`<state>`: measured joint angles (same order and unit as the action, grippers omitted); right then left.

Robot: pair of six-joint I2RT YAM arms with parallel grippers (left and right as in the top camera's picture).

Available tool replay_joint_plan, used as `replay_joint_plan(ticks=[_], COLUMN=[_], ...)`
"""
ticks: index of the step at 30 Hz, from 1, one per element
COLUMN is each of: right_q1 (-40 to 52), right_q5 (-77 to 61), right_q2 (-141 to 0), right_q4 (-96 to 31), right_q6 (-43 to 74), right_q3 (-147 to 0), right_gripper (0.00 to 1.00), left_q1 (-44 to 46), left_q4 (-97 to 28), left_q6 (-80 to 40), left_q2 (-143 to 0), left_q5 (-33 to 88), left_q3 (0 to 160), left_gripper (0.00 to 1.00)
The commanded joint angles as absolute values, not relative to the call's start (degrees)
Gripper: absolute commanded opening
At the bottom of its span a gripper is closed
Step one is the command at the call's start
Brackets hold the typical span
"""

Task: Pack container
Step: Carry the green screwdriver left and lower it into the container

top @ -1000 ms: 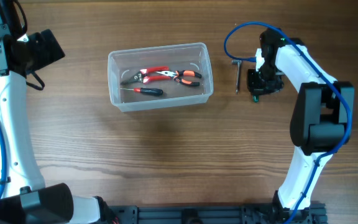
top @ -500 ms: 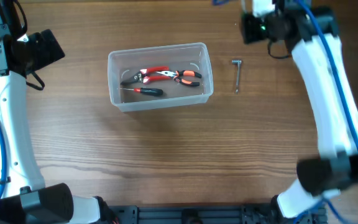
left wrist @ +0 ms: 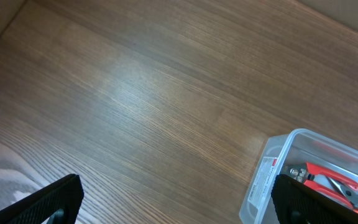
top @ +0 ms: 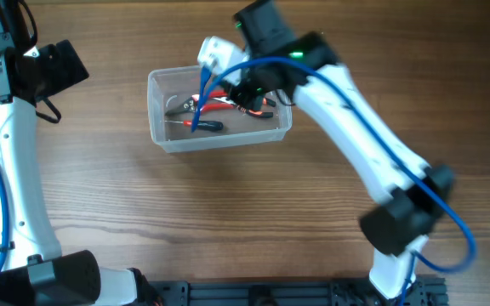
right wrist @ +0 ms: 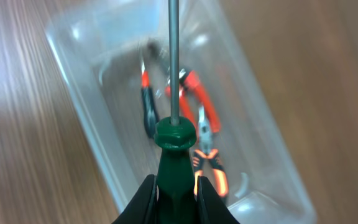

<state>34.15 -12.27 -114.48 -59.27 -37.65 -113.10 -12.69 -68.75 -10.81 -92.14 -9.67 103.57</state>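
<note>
The clear plastic container stands left of centre on the wooden table. In it lie red-handled cutters, orange-and-black pliers and a small red-and-black screwdriver. My right gripper hovers over the container. In the right wrist view it is shut on a green-handled screwdriver whose steel shaft points over the tools in the container. My left gripper is open and empty above bare table, left of the container's corner.
The right arm stretches diagonally from the front right across the table and covers the area right of the container. The left arm stands along the left edge. A blue cable hangs over the container.
My right arm has swung from the table's right side to the back and then left, and now holds the green screwdriver over the container. The left arm has not moved.
</note>
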Motion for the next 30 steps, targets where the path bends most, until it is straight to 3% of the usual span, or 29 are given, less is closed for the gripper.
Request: replay_joint_plan(ticks=[1, 11, 30], right_q1=[34.15, 35.55, 40.75], right_q5=[-9.63, -10.57, -10.5], right_q2=[-119.94, -127.22, -128.18], right_q4=[-57.65, -56.27, -51.05], right_q6=[-42.63, -49.56, -46.26], right_q3=[-112.79, -112.79, -111.61], right_gripper=[0.04, 0.04, 0.04], left_q1=[-12.93, -12.93, -12.93], left_q4=[-68.58, -68.58, -68.58], left_q6=[-10.76, -10.76, -10.76], left_q2=[-92.36, -92.36, -92.36], left_q5=[-10.35, -10.37, -10.35], left_q3=[103.61, 103.61, 103.61], left_gripper=[1.0, 1.0, 1.0])
